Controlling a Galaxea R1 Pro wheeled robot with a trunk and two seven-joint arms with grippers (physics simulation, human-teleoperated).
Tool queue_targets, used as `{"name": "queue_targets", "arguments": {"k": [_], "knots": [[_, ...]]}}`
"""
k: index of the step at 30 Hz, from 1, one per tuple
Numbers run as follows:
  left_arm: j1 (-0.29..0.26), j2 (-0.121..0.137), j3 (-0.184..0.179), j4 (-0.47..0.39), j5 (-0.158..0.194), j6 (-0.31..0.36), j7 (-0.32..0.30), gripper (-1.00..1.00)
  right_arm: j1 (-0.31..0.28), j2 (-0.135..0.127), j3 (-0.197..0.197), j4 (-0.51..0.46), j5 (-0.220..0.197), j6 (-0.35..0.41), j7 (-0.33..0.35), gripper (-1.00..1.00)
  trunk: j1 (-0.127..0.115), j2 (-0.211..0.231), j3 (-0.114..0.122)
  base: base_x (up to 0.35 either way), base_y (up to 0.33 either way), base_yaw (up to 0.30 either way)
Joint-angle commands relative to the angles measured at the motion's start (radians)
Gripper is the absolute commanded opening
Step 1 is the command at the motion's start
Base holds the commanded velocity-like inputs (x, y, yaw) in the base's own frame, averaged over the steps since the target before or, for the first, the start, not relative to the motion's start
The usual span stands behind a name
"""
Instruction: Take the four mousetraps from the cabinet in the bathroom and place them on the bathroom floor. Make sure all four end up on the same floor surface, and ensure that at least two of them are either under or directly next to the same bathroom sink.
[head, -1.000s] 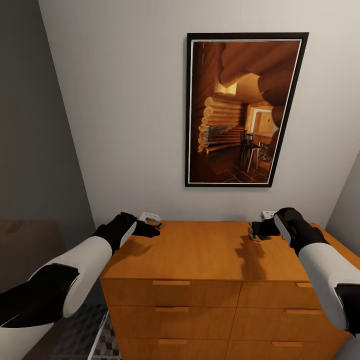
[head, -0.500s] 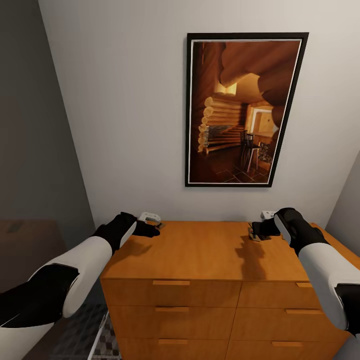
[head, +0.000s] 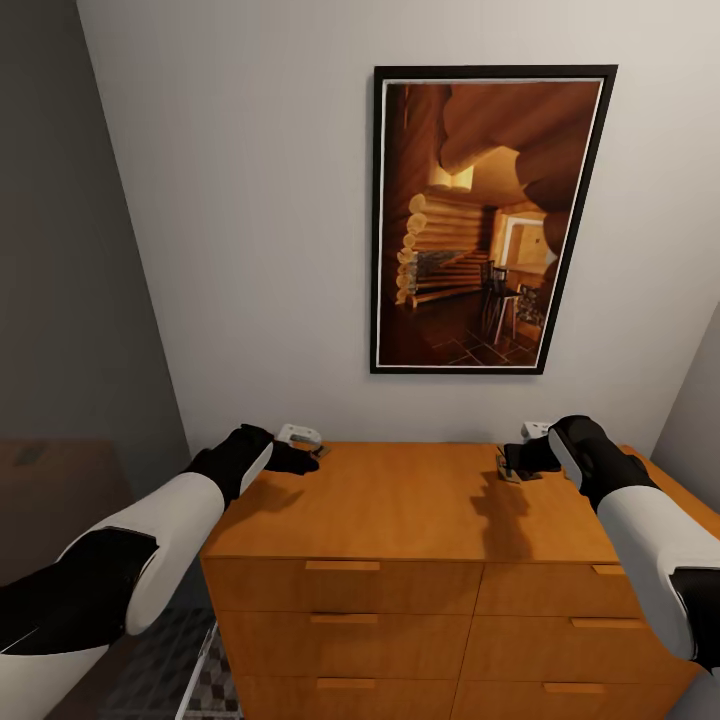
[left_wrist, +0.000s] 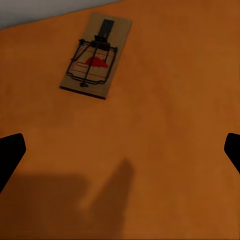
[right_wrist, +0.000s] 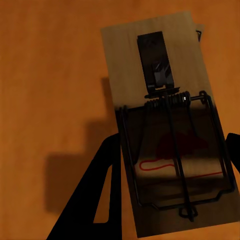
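- On top of the low orange-brown wooden cabinet, at its back edge under a black-framed picture of a log interior: two traps within reach, one per arm.
- Left gripper: black, low over the cabinet's rear left corner. In the left wrist view its two fingertips stand wide apart at the frame's edges with bare wood between them, so it is spread and holding nothing.
- Left-hand flat wooden mousetrap with black wire bar and red mark: lying flat on the cabinet top, ahead of the open fingers and well apart from them, close to the wall. Its long axis runs roughly along the reach direction, slightly skewed.
- Right gripper: black, at the rear right of the cabinet top. One finger lies against the long side of the trap and the opposite tip shows at the other long side; the jaws straddle the board across its width. Whether they are pinching it yet I cannot tell.
- Right-hand flat wooden mousetrap: between the right fingers, long axis in line with them.
- Judgement: the right arm is far nearer its trap; closing across the short width should secure it. The left must advance towards the wall first.
- White objects against the wall behind each gripper: unidentified.
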Motion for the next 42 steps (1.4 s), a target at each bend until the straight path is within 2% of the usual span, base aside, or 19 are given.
{"name": "queue_targets", "arguments": {"k": [1, 9, 30, 37, 42], "knots": [[-0.001, 0.0, -0.002, -0.001, -0.005, 0.004, 0.002, 1.0, -0.001, -0.002, 0.005, -0.001, -0.007, 0.004, 0.0, -1.0, 0.0, -0.001, -0.001, 0.0, 0.0, 0.0], [-0.001, -0.004, -0.001, 0.0, -0.001, 0.003, 0.057, 1.0, -0.001, -0.007, 0.005, -0.001, -0.007, 0.004, 0.0, -1.0, 0.0, -0.001, -0.001, 0.0, 0.0, 0.0], [-0.001, -0.003, -0.002, 0.0, 0.0, -0.004, 0.066, 1.0, -0.001, -0.008, 0.005, 0.002, -0.009, 0.004, 0.0, -1.0, 0.0, -0.001, -0.001, 0.103, 0.0, 0.0], [-0.001, -0.003, -0.002, 0.0, 0.0, -0.004, 0.065, 1.0, -0.001, -0.008, 0.005, 0.057, -0.006, -0.006, 0.0, -1.0, 0.0, -0.001, -0.001, 0.004, 0.0, 0.0], [-0.001, -0.003, -0.001, 0.0, 0.0, -0.004, 0.065, 1.0, -0.001, -0.012, 0.005, 0.11, -0.006, -0.066, 0.001, -1.0, 0.0, -0.001, -0.001, 0.0, 0.0, 0.0]]}}
